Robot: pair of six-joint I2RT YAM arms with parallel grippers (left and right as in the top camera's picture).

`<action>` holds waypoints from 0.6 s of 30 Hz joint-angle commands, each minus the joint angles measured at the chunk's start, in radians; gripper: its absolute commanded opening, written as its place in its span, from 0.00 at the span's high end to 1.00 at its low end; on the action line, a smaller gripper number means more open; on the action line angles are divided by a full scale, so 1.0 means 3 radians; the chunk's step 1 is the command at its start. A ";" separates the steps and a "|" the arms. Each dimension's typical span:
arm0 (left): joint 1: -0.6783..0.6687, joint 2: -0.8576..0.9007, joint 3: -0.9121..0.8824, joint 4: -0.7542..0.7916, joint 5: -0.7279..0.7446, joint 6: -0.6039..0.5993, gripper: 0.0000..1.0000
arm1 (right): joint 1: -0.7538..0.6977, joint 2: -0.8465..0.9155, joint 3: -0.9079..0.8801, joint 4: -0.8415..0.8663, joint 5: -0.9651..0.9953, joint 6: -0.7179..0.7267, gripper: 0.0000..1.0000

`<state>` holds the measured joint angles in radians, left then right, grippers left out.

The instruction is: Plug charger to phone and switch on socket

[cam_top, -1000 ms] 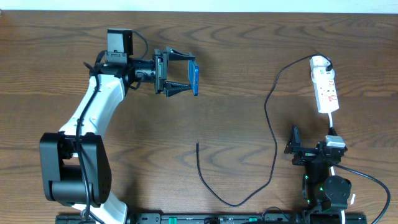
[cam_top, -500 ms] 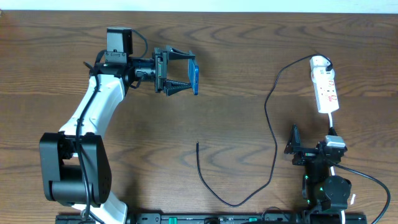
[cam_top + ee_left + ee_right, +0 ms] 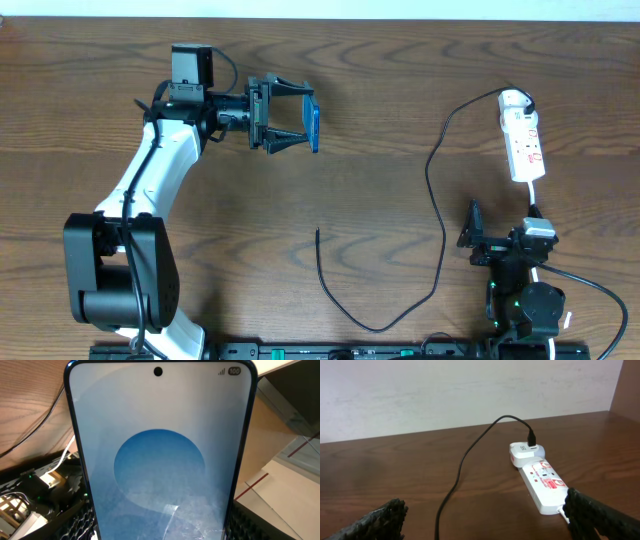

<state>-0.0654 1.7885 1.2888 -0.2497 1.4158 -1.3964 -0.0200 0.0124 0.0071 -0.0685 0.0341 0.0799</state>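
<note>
"Nothing moved in that last second, did it?"

"No. I held both arms still. My left gripper (image 3: 308, 124) was clamped across the phone (image 3: 160, 460), which stood on edge left of the middle with its screen lit. The right gripper (image 3: 484, 500) sat with its jaws wide and empty, near the socket (image 3: 524, 145)."

"And the charger (image 3: 440, 200)?"

"Plugged in at the socket's end. Its plug tip (image 3: 317, 233) lay loose mid-table, well apart from the phone. I judged the plugging hadn't begun."

The phone (image 3: 160, 460) screen's top corner reads "100".
</note>
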 commanded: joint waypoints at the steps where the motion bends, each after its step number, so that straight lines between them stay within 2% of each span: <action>1: 0.0014 -0.0097 0.0017 0.0022 0.0155 -0.0038 0.93 | 0.0045 -0.0013 -0.0005 -0.0010 0.0028 0.0042 0.01; 18: 0.0014 -0.0097 0.0017 0.0023 0.0153 -0.0009 0.93 | 0.0045 -0.0013 -0.0005 -0.0010 0.0028 0.0042 0.01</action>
<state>-0.0654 1.7885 1.2888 -0.2497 1.4158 -1.3960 -0.0200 0.0124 0.0071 -0.0685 0.0341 0.0795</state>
